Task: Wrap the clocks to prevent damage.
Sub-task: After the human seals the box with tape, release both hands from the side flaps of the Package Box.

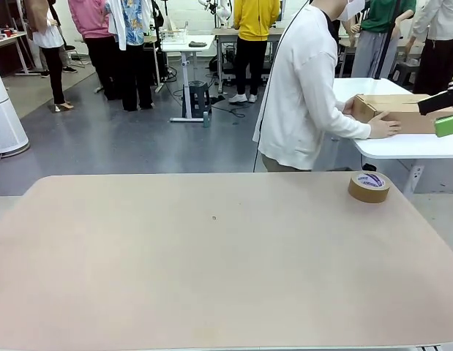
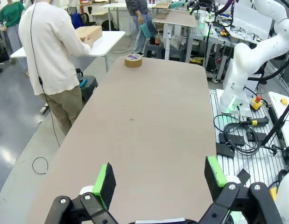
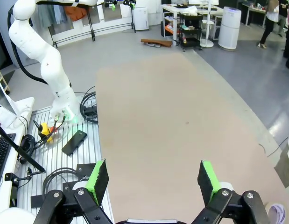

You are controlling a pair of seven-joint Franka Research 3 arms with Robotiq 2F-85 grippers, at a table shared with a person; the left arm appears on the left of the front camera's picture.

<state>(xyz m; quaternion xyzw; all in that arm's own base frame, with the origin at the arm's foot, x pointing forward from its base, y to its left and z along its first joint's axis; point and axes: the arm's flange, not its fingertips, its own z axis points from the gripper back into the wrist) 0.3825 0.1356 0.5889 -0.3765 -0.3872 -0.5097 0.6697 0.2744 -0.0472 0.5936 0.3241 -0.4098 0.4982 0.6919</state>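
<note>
The bubble-wrapped clocks are out of view. A person in a white top [image 1: 303, 88] stands at the far side of the table, turned away, with both hands on a cardboard box [image 1: 402, 111] on a white side table [image 1: 402, 146]; the box [image 2: 88, 32] also shows in the left wrist view. My left gripper [image 2: 160, 179] is open above the near end of the beige table [image 2: 153, 121], nothing between its green pads. My right gripper [image 3: 153, 179] is open too, held over the table [image 3: 158, 107].
A brown tape roll [image 1: 369, 186] lies at the table's far right corner, also seen as the roll [image 2: 133, 60] in the left wrist view. Cables and a black device [image 3: 74, 142] lie on the metal platform beside the table. Other people stand farther back.
</note>
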